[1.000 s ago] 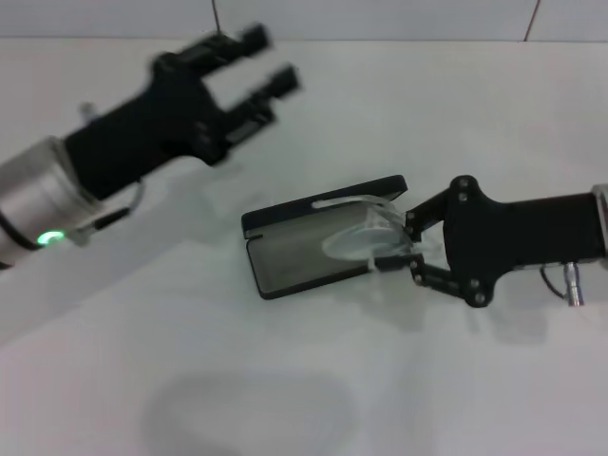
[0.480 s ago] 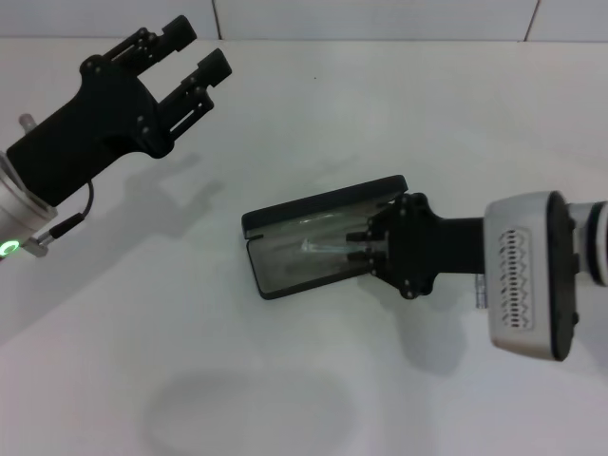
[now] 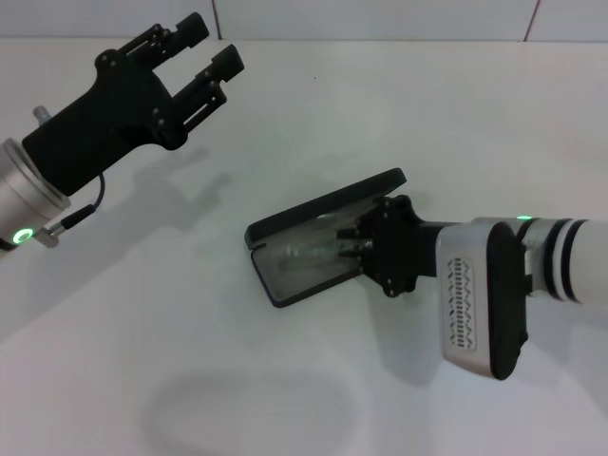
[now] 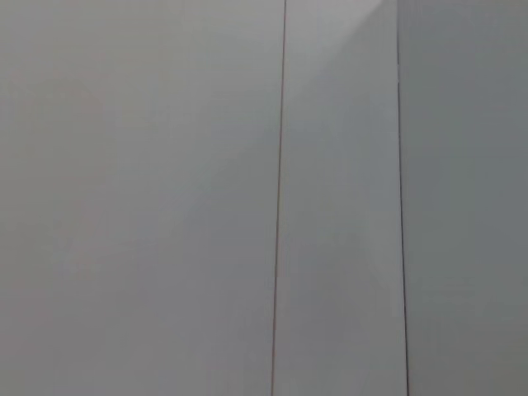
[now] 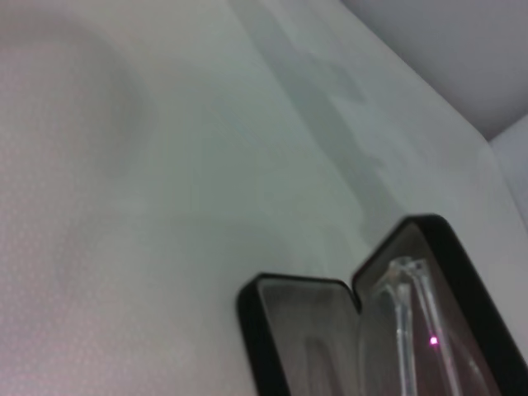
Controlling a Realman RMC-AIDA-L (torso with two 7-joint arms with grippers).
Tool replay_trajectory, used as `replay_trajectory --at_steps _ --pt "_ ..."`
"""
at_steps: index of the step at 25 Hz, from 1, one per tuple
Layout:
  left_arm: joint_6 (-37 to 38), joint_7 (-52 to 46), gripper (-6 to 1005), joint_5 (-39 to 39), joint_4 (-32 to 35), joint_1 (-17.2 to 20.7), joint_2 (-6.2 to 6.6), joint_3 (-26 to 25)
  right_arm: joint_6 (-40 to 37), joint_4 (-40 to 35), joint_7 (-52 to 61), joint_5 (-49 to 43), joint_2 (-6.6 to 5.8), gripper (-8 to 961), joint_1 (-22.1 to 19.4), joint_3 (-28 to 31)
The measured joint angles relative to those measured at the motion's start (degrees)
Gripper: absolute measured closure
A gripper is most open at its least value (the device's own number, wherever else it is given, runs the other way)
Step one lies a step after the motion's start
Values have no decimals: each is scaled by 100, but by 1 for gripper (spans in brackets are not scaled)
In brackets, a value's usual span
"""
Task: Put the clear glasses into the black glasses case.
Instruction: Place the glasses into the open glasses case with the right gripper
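Right gripper (image 3: pixel 350 243) pinching clear glasses (image 3: pixel 309 253) inside black glasses case (image 3: pixel 285 285), lengthwise along it; left gripper (image 3: pixel 201 47) spread, far off.

Black hinged case (image 3: pixel 285 275) open at frame centre, grey lining showing, lid (image 3: pixel 323 207) raised along the upper edge. Clear glasses (image 3: pixel 318 253) lying inside the tray, transparent frame along its length, right end hidden.

White table (image 3: pixel 285 114) with a smooth matte top, tiled wall along its far edge, black glasses case (image 3: pixel 285 285) lying open directly on the table near the middle, grey lining up, lid raised on its far side, soft shadows across the surface
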Motion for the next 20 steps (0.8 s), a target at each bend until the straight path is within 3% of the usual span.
replay_trajectory --at_steps 11,14,20 --pt "-17 -17 427 61 2 -3 -1 6 13 -75 5 -143 -19 820 5 -150" --pt "-17 -18 427 62 3 14 4 6 -113 -192 24 -160 -42 763 -26 -146" --pt "-17 -35 426 63 3 51 16 5 -1323 -726 364 -613 -66 649 -287 473"
